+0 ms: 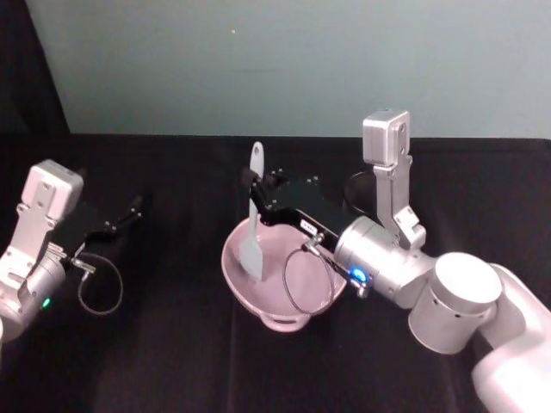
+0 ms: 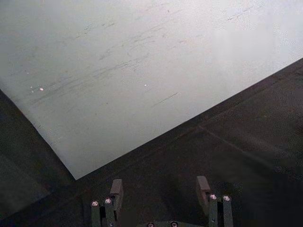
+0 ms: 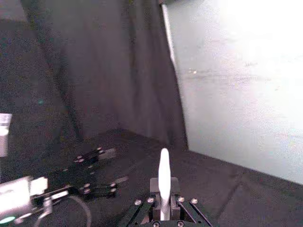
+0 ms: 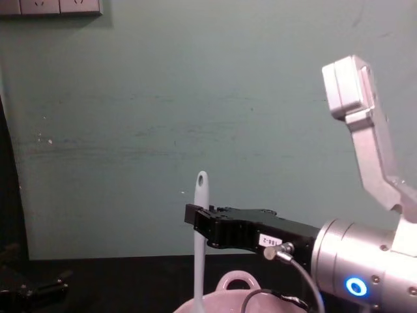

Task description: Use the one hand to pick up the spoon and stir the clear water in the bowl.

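My right gripper (image 1: 256, 191) is shut on the handle of the white spoon (image 1: 250, 249), which it holds nearly upright. The flat blade dips into the pale pink bowl (image 1: 258, 310) at the table's middle, on the bowl's left side. In the chest view the spoon (image 4: 199, 248) rises from the bowl (image 4: 236, 282), with the right gripper (image 4: 194, 218) clamped below its holed end. The right wrist view shows the spoon's handle (image 3: 164, 179) standing between the fingers. My left gripper (image 1: 129, 211) is parked open at the far left of the table, holding nothing. I cannot make out the water.
The table is covered in black cloth, with a pale green wall (image 1: 301, 60) behind it. A grey cable (image 1: 310, 284) loops from my right wrist over the bowl. A dark round object (image 1: 362, 185) sits behind the right arm. The left wrist view shows open fingers (image 2: 116, 189) over bare cloth.
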Action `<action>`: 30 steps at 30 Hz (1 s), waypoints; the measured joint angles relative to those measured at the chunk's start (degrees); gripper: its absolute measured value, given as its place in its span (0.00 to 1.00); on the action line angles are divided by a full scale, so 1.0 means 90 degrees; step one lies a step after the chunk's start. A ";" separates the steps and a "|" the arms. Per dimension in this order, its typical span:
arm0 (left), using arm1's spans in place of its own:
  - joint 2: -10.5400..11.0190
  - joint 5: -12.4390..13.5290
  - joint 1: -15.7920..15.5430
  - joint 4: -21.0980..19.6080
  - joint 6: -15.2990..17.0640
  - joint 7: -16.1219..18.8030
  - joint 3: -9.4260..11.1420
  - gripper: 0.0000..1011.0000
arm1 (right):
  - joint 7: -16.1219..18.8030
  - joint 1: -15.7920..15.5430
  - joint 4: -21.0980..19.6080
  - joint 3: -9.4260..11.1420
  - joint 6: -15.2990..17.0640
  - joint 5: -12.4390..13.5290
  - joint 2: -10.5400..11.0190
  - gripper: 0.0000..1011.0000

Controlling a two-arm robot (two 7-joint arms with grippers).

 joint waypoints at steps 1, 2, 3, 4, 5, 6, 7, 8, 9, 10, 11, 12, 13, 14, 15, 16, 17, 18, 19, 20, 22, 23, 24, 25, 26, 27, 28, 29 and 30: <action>0.0000 0.0000 0.0000 0.0000 0.0000 0.0000 0.0000 1.00 | -0.0035 0.0043 0.0129 0.0013 -0.0107 -0.0072 -0.0063 0.11; 0.0000 0.0000 0.0000 0.0000 0.0000 0.0000 0.0000 1.00 | -0.0054 0.0065 0.0204 0.0027 -0.0161 -0.0110 -0.0096 0.11; 0.0000 0.0000 0.0000 0.0000 0.0000 0.0000 0.0000 1.00 | -0.0094 0.0103 0.0322 0.0054 -0.0268 -0.0182 -0.0155 0.11; 0.0000 0.0000 0.0000 0.0000 0.0000 0.0000 0.0000 1.00 | -0.0094 0.0103 0.0322 0.0054 -0.0268 -0.0182 -0.0155 0.11; 0.0000 0.0000 0.0000 0.0000 0.0000 0.0000 0.0000 1.00 | -0.0139 0.0134 0.0435 0.0097 -0.0362 -0.0247 -0.0200 0.11; 0.0000 0.0000 0.0000 0.0000 0.0000 0.0000 0.0000 1.00 | -0.0159 0.0149 0.0481 0.0120 -0.0405 -0.0273 -0.0221 0.11; 0.0000 0.0000 0.0000 -0.0001 0.0000 0.0000 0.0000 1.00 | -0.0178 0.0160 0.0515 0.0144 -0.0449 -0.0304 -0.0236 0.11; 0.0000 0.0000 0.0000 0.0000 0.0000 0.0000 0.0000 1.00 | -0.0195 0.0168 0.0547 0.0170 -0.0487 -0.0328 -0.0246 0.11; 0.0000 0.0000 0.0000 0.0000 0.0000 0.0000 0.0000 1.00 | -0.0233 0.0180 0.0595 0.0220 -0.0553 -0.0378 -0.0259 0.11; 0.0000 0.0001 0.0000 0.0000 0.0000 0.0000 0.0000 1.00 | -0.0249 0.0184 0.0611 0.0244 -0.0587 -0.0408 -0.0261 0.11; 0.0000 0.0000 0.0000 0.0000 0.0000 0.0000 0.0000 1.00 | -0.0287 0.0185 0.0636 0.0293 -0.0648 -0.0462 -0.0261 0.11; 0.0000 0.0000 0.0000 -0.0001 0.0000 0.0000 0.0000 1.00 | -0.0302 0.0185 0.0642 0.0319 -0.0672 -0.0486 -0.0257 0.11; 0.0000 0.0000 0.0000 0.0000 0.0000 0.0000 0.0000 1.00 | -0.0328 0.0182 0.0646 0.0375 -0.0709 -0.0524 -0.0245 0.11; 0.0000 0.0000 0.0000 -0.0001 0.0000 0.0000 0.0000 1.00 | -0.0328 0.0182 0.0646 0.0375 -0.0709 -0.0524 -0.0245 0.11; 0.0000 0.0000 0.0000 0.0000 0.0000 0.0000 0.0000 1.00 | -0.0348 0.0167 0.0645 0.0424 -0.0741 -0.0566 -0.0223 0.11; 0.0000 0.0000 0.0000 0.0000 0.0000 0.0000 0.0000 1.00 | -0.0361 0.0155 0.0639 0.0450 -0.0752 -0.0587 -0.0207 0.11; 0.0000 0.0000 0.0000 0.0000 0.0000 0.0000 0.0000 1.00 | -0.0370 0.0122 0.0596 0.0504 -0.0765 -0.0619 -0.0167 0.11; 0.0000 0.0000 0.0000 0.0000 0.0000 0.0000 0.0000 1.00 | -0.0371 0.0100 0.0562 0.0533 -0.0766 -0.0630 -0.0144 0.11; 0.0000 0.0000 0.0000 -0.0001 0.0000 0.0000 0.0000 1.00 | -0.0371 0.0080 0.0531 0.0554 -0.0766 -0.0641 -0.0124 0.11; 0.0000 0.0000 0.0000 0.0000 0.0000 0.0000 0.0000 1.00 | -0.0365 0.0013 0.0424 0.0613 -0.0747 -0.0648 -0.0061 0.11; 0.0000 0.0000 0.0000 0.0000 0.0000 0.0000 0.0000 1.00 | -0.0338 -0.0058 0.0301 0.0659 -0.0710 -0.0650 0.0007 0.11; 0.0000 0.0000 0.0000 0.0000 0.0000 0.0000 0.0000 1.00 | -0.0320 -0.0098 0.0231 0.0681 -0.0687 -0.0650 0.0043 0.11; 0.0000 0.0000 0.0000 0.0000 0.0000 0.0000 0.0000 1.00 | -0.0271 -0.0192 0.0078 0.0715 -0.0643 -0.0659 0.0123 0.11; 0.0000 0.0000 0.0000 0.0000 0.0000 0.0000 0.0000 1.00 | -0.0247 -0.0240 0.0002 0.0729 -0.0632 -0.0667 0.0160 0.11; 0.0000 0.0000 0.0000 -0.0001 0.0000 0.0000 0.0000 1.00 | -0.0228 -0.0283 -0.0062 0.0741 -0.0618 -0.0672 0.0191 0.11; 0.0000 0.0000 0.0000 0.0000 0.0000 0.0000 0.0000 1.00 | -0.0166 -0.0388 -0.0231 0.0772 -0.0560 -0.0668 0.0258 0.11; 0.0000 0.0000 0.0000 0.0000 0.0000 0.0000 0.0000 1.00 | -0.0132 -0.0439 -0.0311 0.0784 -0.0524 -0.0661 0.0289 0.11; 0.0000 0.0000 0.0000 0.0000 0.0000 0.0000 0.0000 1.00 | -0.0068 -0.0541 -0.0470 0.0800 -0.0437 -0.0637 0.0348 0.11; 0.0000 0.0000 0.0000 0.0000 0.0000 0.0000 0.0000 1.00 | -0.0039 -0.0584 -0.0533 0.0806 -0.0400 -0.0613 0.0371 0.11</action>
